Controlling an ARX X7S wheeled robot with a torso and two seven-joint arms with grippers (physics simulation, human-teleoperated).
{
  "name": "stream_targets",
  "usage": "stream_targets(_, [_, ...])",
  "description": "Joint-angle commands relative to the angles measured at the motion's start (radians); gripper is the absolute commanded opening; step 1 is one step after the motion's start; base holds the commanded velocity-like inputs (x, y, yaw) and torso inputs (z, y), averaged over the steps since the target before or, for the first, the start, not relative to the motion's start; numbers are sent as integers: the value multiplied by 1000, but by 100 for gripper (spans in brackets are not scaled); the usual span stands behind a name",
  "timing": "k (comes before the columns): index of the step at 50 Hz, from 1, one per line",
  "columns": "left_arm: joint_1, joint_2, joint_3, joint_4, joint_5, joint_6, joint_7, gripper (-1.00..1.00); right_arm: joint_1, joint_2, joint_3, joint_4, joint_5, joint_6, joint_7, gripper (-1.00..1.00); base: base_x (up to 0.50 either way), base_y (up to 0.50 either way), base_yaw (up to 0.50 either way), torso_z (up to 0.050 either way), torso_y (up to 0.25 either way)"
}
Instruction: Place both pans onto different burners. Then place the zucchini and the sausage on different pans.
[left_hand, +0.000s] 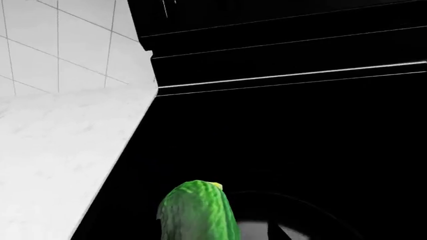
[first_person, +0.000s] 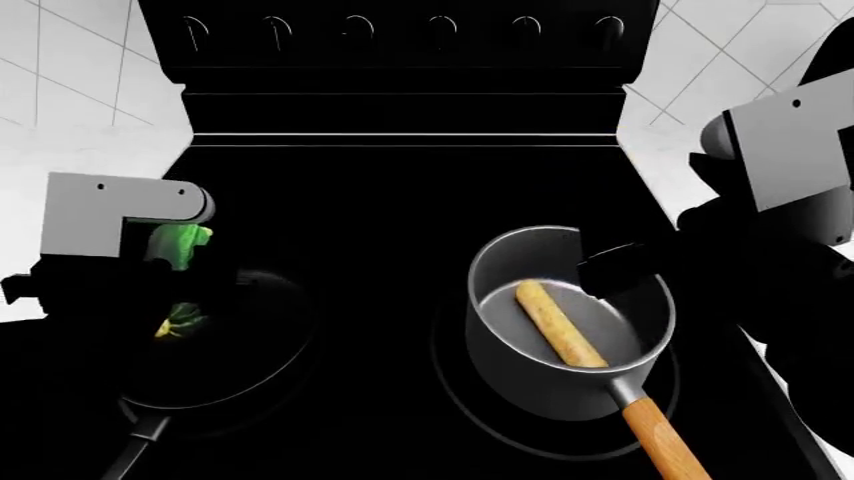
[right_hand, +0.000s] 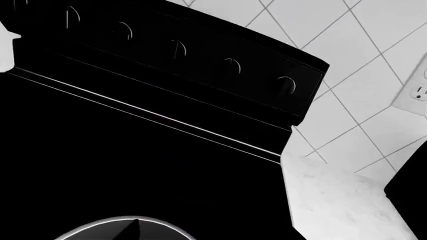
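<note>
Black glass stovetop (first_person: 387, 200) fills the head view, with white worktop (first_person: 80, 160) on either side. At about 8 o'clock the frying pan (first_person: 234, 350) sits on the left burner, its thin handle (first_person: 134, 445) pointing to 7 o'clock. The left gripper (first_person: 180, 285) hangs over that pan's 9 o'clock side with the zucchini (first_person: 180, 245) in it; green shows above and below the dark fingers, which appear clamped on it. The left wrist view shows the zucchini's yellowish tip above the dark stovetop, next to the worktop edge; I cannot tell whether it touches the pan.

At about 4 o'clock the saucepan (first_person: 571, 330) stands on the right burner ring (first_person: 461, 400), wooden handle (first_person: 661, 440) pointing to 5 o'clock. The sausage (first_person: 561, 323) lies slanted on its floor. The right gripper (first_person: 617, 270) hovers over the saucepan's 1 o'clock rim, apart from the sausage; whether its fingers are parted I cannot tell.
</note>
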Motion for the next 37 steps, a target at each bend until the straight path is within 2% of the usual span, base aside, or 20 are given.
stream_targets(1, [28,-6,-17,10,13,15,118,-100,-7,-3,-3,3,-13,-6,-8,100,0,0,0,0,0])
stream_targets(4, [25,-7,-18,8,12,14,118,-100,-11,-3,-4,3,-18,-8,-11,100,0,0,0,0,3])
stream_targets(5, [24,-8,-17,8,12,13,118,100,-11,-3,-4,4,-18,-9,-11,100,0,0,0,0,0])
stream_targets(23, [-5,-18,-31,1,-1,17,97,100,-20,0,-5,4,-31,-18,-21,100,0,0,0,0,0])
stream_targets(33, [-99,-82,-120,111,-154,33,4,100,-8,33,33,-58,23,-44,20,100,0,0,0,0,0])
stream_targets(37, [-85,-121,-176,177,-213,69,-26,100,-44,73,71,-142,43,-87,51,100,0,0,0,0,0])
